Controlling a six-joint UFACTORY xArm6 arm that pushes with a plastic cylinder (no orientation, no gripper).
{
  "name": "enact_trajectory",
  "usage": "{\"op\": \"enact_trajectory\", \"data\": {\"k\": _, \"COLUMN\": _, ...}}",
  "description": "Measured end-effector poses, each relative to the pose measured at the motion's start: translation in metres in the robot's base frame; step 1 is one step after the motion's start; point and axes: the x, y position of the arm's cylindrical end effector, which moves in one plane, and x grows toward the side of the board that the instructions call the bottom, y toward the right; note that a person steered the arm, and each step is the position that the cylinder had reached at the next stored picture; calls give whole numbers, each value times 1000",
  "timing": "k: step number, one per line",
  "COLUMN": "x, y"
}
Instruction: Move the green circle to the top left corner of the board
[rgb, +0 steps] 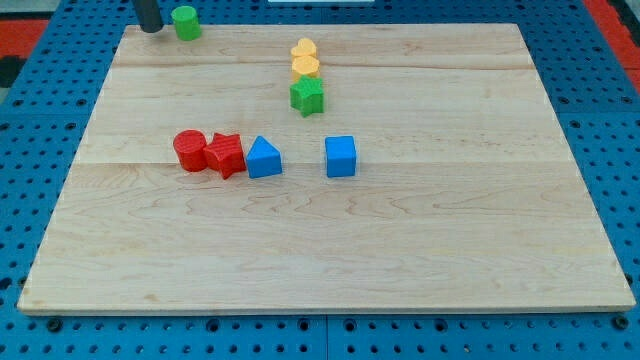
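Seeing the green circle already at the upper left of the frame, near the counter corner, I keep my tip, a jawless tool just left of it, from nudging it off.

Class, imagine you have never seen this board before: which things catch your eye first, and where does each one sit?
First comes the row of red and blue blocks left of the board's middle: a red cylinder, a red star, a blue triangle and, apart to the right, a blue cube. Near the top stand two yellow blocks with a green star below. At the top left corner, the green circle sits just right of my tip.
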Motion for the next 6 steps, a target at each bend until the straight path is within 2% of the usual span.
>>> {"op": "enact_trajectory", "data": {"k": 1, "x": 12, "y": 6}}
{"op": "enact_trajectory", "data": {"k": 2, "x": 28, "y": 54}}
{"op": "enact_trajectory", "data": {"k": 3, "x": 2, "y": 107}}
{"op": "enact_trajectory", "data": {"k": 4, "x": 0, "y": 104}}
{"op": "enact_trajectory", "data": {"k": 6, "x": 3, "y": 23}}
